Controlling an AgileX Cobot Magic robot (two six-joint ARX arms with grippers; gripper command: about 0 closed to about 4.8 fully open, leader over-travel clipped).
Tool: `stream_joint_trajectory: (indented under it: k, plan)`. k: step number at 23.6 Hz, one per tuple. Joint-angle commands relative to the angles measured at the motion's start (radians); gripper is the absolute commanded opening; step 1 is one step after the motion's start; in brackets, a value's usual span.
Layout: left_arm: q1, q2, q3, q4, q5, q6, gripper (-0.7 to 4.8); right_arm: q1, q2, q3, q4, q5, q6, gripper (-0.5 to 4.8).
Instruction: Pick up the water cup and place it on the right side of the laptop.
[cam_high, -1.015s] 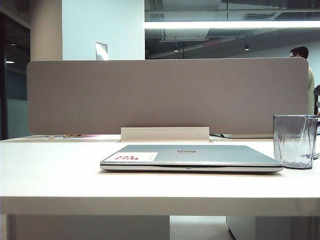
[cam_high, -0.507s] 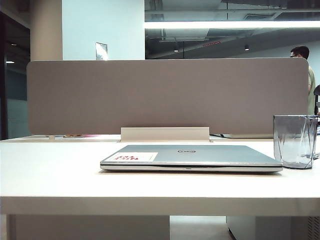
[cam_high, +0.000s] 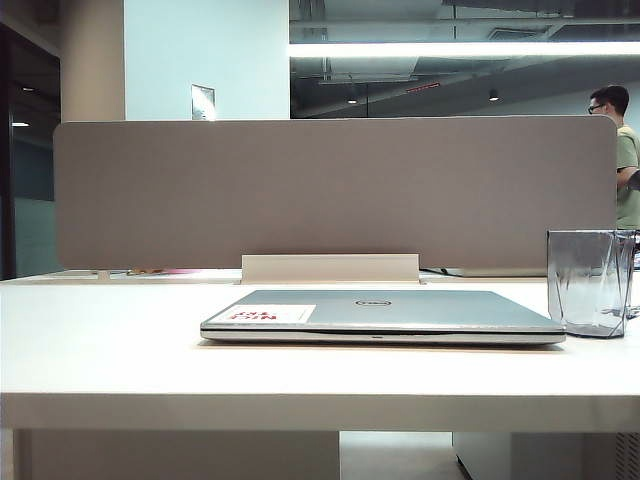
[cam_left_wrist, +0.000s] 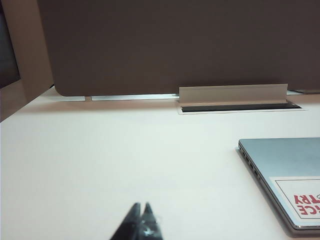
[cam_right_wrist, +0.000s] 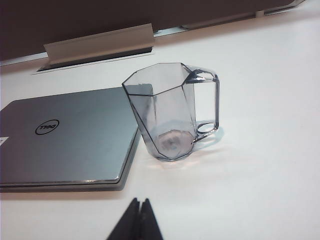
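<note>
- The water cup (cam_right_wrist: 170, 117) stands upright on the white table (cam_high: 100, 340), just beside the right edge of the closed laptop (cam_right_wrist: 65, 137). From the current layout the placement appears complete, so the remaining risk is disturbance of the cup.
- The right gripper (cam_right_wrist: 139, 220) sits low over the table on the near side of the cup, apart from it, with its fingers pressed together and holding nothing. A forward sweep from this position can strike the cup wall and tip it.
- The cup's handle (cam_right_wrist: 207, 107) points away from the laptop. An arm passing on that side can snag the handle and drag or rotate the cup.
- In the right wrist view, the gap between cup base and laptop edge is narrow. A sideways nudge can knock the cup against the lid.
- The cup is transparent and shows little contrast against the table, so its outline may be misjudged.
- The left gripper (cam_left_wrist: 141, 222) rests over bare table on the laptop's other side, fingers together and empty, well apart from the cup. It presents little risk unless it reaches across.
</note>
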Motion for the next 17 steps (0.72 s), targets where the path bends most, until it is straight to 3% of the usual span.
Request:
stream_joint_trajectory:
  k: [1,8,11,17]
  plan:
    - [0.002,0.001,0.003,0.001,-0.003,0.0,-0.04,-0.002,0.0,-0.006,0.011,0.003,0.0,-0.05]
    - [0.003,0.001,0.003,-0.005,-0.003,0.0,-0.03,-0.002,0.0,-0.006,0.019,0.003,-0.191,-0.05]
    - [0.003,0.001,0.003,-0.005,-0.003,0.0,-0.04,-0.003,0.0,-0.006,0.056,0.008,-0.217,-0.05]
    - [0.003,0.001,0.003,-0.006,-0.003,0.0,-0.04,-0.003,0.0,-0.006,0.124,0.182,-0.217,-0.05]
